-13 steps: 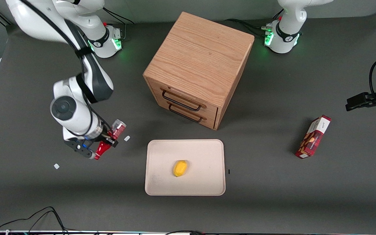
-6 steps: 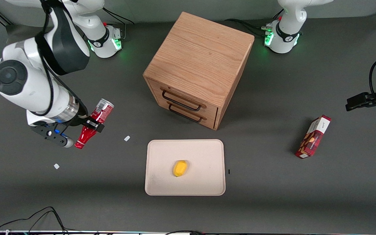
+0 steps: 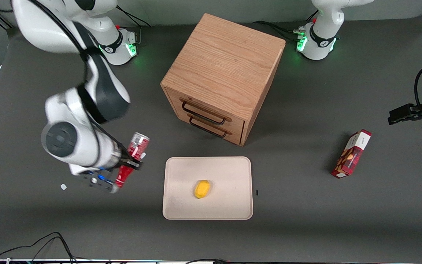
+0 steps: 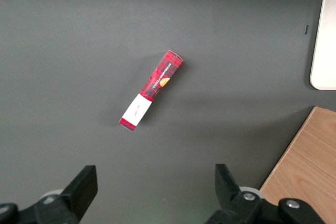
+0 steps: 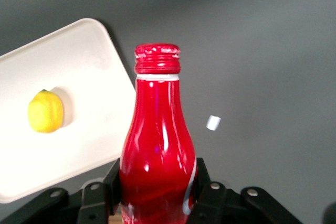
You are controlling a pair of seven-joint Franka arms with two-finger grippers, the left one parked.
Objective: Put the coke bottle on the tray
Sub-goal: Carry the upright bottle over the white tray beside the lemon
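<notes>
My right gripper (image 3: 132, 160) is shut on the coke bottle (image 3: 136, 146), a slim red bottle with a silver-grey base. It holds the bottle tilted above the table, cap end nearer the front camera, beside the tray on the working arm's side. In the right wrist view the black fingers (image 5: 207, 179) clamp the bottle's red body (image 5: 157, 150). The beige tray (image 3: 181, 176) lies flat in front of the drawer cabinet, with a yellow lemon (image 3: 202, 189) on it. The tray (image 5: 79, 61) and lemon (image 5: 45, 111) also show in the right wrist view.
A wooden drawer cabinet (image 3: 222, 73) with two closed drawers stands farther from the front camera than the tray. A red snack box (image 3: 351, 153) lies toward the parked arm's end. Small white scraps (image 3: 63, 186) lie on the table near the gripper.
The right arm has swung the held bottle toward the tray and nearer the front camera. The tray, lemon and snack box have not moved.
</notes>
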